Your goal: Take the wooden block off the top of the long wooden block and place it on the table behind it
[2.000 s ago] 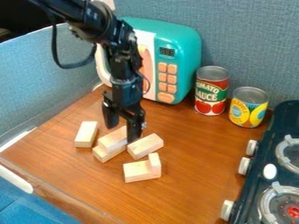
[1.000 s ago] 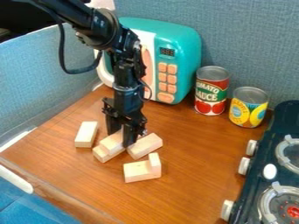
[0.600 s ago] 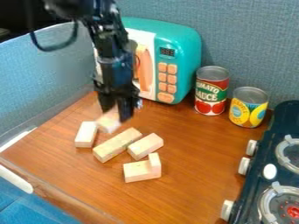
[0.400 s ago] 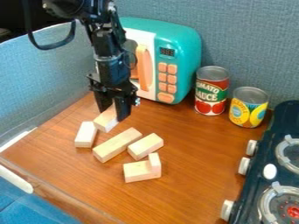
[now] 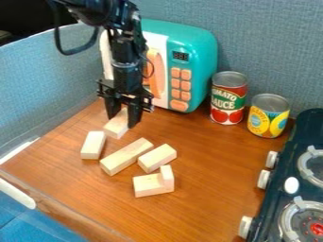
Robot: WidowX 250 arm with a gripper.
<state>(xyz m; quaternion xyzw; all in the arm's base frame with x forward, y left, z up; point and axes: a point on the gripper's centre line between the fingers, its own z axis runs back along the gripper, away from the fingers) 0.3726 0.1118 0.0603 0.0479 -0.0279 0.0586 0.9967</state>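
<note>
The gripper (image 5: 122, 116) hangs in front of the microwave, shut on a wooden block (image 5: 116, 125) at the back left of the work surface. Whether that block touches the table I cannot tell. Just in front of it, to the left, lies a small block (image 5: 93, 145). A longer block (image 5: 126, 156) lies slantwise nearby, with another block (image 5: 157, 158) close on its right. Nearest the camera are a block (image 5: 150, 185) lying flat and a thin piece (image 5: 167, 176) upright at its right end.
A teal toy microwave (image 5: 199, 61) stands behind the gripper. Right of it are a red tomato can (image 5: 228, 98) and a yellow can (image 5: 268, 116). A toy stove (image 5: 309, 156) runs along the right edge. Blue-grey walls (image 5: 47, 90) bound the left and back.
The gripper has lifted the block off the longer one and carried it back and left, uncovering the longer block. Most recently it has come slightly higher. The other blocks lie as before.
</note>
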